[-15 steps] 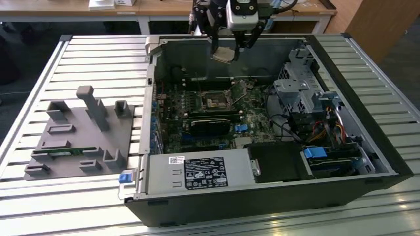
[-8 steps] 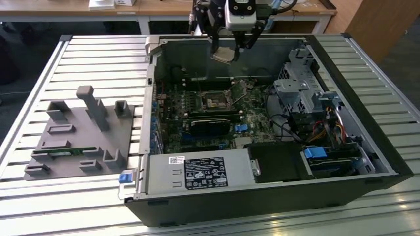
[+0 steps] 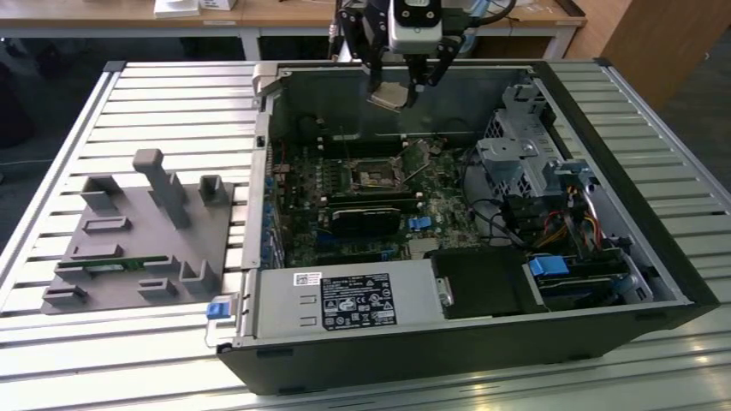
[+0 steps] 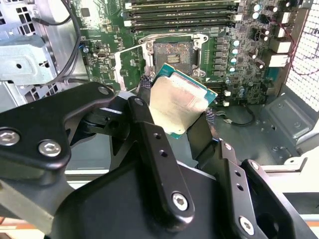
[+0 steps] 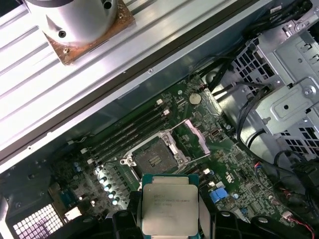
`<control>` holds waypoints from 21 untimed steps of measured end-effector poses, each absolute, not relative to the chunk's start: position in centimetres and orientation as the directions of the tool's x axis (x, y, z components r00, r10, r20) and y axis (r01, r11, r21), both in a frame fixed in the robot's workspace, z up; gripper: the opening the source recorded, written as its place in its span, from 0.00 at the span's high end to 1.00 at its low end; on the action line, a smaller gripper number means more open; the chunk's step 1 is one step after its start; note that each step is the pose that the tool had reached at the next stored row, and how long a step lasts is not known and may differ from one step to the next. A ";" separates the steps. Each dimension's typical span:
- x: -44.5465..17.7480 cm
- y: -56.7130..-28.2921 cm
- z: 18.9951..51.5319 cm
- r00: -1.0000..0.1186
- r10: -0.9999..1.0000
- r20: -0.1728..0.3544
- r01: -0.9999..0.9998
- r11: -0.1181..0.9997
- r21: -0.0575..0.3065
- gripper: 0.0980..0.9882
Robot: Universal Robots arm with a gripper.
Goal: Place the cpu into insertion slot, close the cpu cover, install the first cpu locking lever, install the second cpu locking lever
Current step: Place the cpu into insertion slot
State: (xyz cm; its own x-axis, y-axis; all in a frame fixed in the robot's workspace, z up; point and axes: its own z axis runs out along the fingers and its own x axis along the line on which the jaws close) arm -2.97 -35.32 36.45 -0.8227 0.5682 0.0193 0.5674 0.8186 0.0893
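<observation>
Above open computer case (image 3: 457, 353), hand (image 3: 398, 86) pinches cpu (image 5: 169, 209) by opposite edges; judged light, stiff, fragile; insertion slot (image 5: 155, 155) uncovered, well apart.

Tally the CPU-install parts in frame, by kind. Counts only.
Flat square silver-beige CPU chip, gripped in the hand: 1
Dark square insertion socket, empty: 1
Silvery metal cover frame, open beside the socket: 1
Total: 3

I've got the exterior view high and back, looking down on the whole open case (image 3: 457, 355) on the table (image 3: 137, 94). Both wrist views sit close, facing down past the pincer (image 4: 177, 99) and its cpu (image 5: 169, 209), sharing the insertion slot (image 4: 172, 52).
</observation>
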 end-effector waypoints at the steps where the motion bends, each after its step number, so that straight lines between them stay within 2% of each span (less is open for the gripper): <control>1: -3.0 -35.3 36.4 -0.820 0.572 0.019 0.572 0.816 0.089 0.50; 21: -3.0 -35.3 36.4 -0.765 0.643 0.019 0.642 0.761 0.089 0.50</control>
State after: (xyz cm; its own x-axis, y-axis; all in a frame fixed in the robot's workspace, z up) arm -2.97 -35.32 36.40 -0.7654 0.6433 0.0193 0.6421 0.7614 0.0893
